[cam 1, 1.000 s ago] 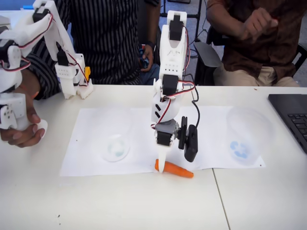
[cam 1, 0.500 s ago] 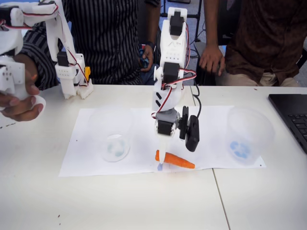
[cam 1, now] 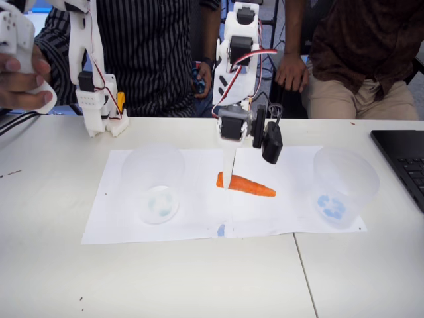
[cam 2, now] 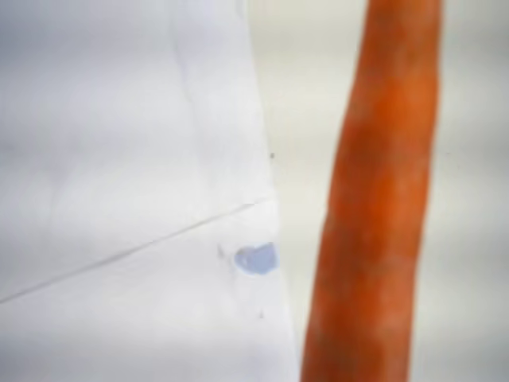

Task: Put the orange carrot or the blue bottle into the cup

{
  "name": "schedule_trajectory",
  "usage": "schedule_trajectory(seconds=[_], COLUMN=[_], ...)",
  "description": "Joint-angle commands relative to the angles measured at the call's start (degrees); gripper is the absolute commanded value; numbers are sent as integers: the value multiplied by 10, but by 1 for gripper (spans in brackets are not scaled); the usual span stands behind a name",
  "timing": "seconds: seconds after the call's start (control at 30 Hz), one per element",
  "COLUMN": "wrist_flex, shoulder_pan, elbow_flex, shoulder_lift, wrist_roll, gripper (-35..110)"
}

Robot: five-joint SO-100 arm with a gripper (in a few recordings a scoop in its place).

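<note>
My white gripper (cam 1: 227, 180) is shut on the blunt end of the orange carrot (cam 1: 248, 186) and holds it level in the air above the middle of the white paper (cam 1: 199, 225), pointed end to the right. In the wrist view the carrot (cam 2: 380, 207) runs top to bottom on the right, blurred and close. The cup (cam 1: 153, 184), clear with a faint bluish mark at its base, stands upright on the paper's left part, left of the gripper. The blue bottle is out of view.
A wider clear cup (cam 1: 344, 187) with a bolder blue mark stands on the paper's right end. A small blue spot (cam 2: 256, 259) marks the paper's front edge. A laptop (cam 1: 404, 162) lies at the right edge. Two people sit behind the table.
The gripper has closed on the carrot at the paper's front edge and lifted it up and back over the middle of the paper.
</note>
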Motion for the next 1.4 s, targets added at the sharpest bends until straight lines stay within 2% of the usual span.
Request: schedule_trajectory(seconds=[0.0,0.2,0.73,1.17,1.37], wrist_flex=[21,29,24,18,-47], shoulder_pan=[15,96,327,359,367], elbow_flex=[-50,-50,-41,-50,-49], shoulder_lift=[149,196,187,72,42], wrist_roll=[4,-4,-88,-85,-84], gripper=[11,11,11,11,11])
